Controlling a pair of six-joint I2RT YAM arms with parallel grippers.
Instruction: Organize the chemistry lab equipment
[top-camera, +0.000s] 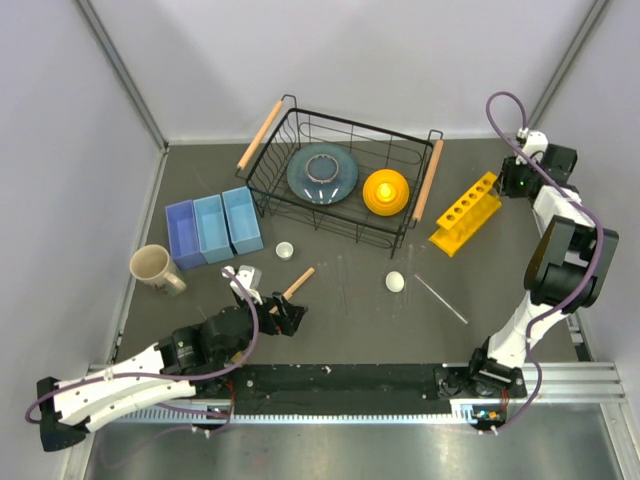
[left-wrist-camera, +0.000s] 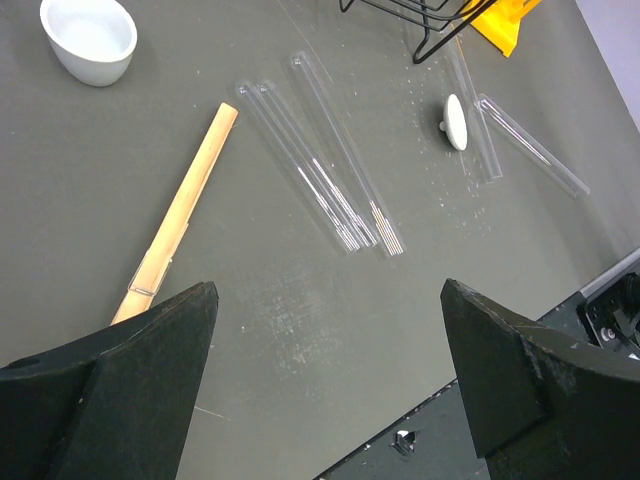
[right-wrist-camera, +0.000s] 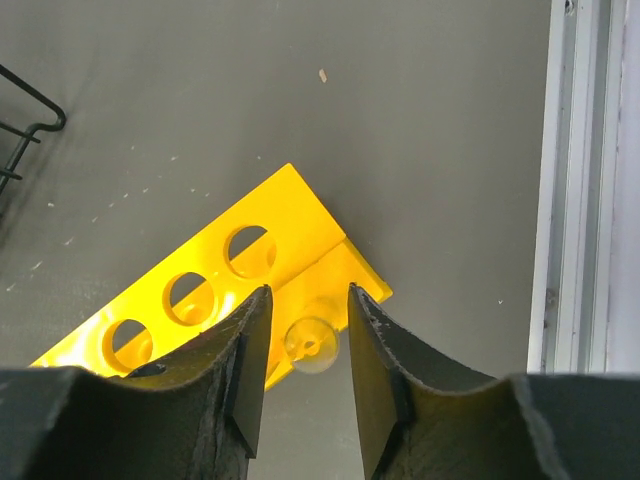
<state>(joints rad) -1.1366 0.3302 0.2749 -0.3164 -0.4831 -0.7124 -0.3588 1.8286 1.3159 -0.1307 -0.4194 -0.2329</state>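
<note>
1. Top external view: the yellow rack (top-camera: 465, 213) is sitting on the dark table (top-camera: 350, 330), just right of the black wire basket (top-camera: 340, 185), and the right gripper (top-camera: 512, 182) is hanging over its far end. A small white dish (top-camera: 285, 250), a white round piece (top-camera: 395, 282), a wooden stick (top-camera: 298, 283) and a thin clear tube (top-camera: 440, 298) are lying apart on the table nearer the arms. The left gripper (top-camera: 284, 316) is hovering low by the near end of the stick.

2. Left wrist view: the left gripper's jaws are standing wide apart, gripping nothing. Ahead of them three clear tubes (left-wrist-camera: 320, 165) are lying side by side — the stick is resting to their left with the dish beyond it. The round piece and two more tubes (left-wrist-camera: 510, 140) are lying to the right.

3. Right wrist view: the right gripper's jaws are standing narrowly apart, flanking one upright tube (right-wrist-camera: 310, 345) seen end-on at the end of the rack — a sliver of gap is showing on each side of it.
</note>
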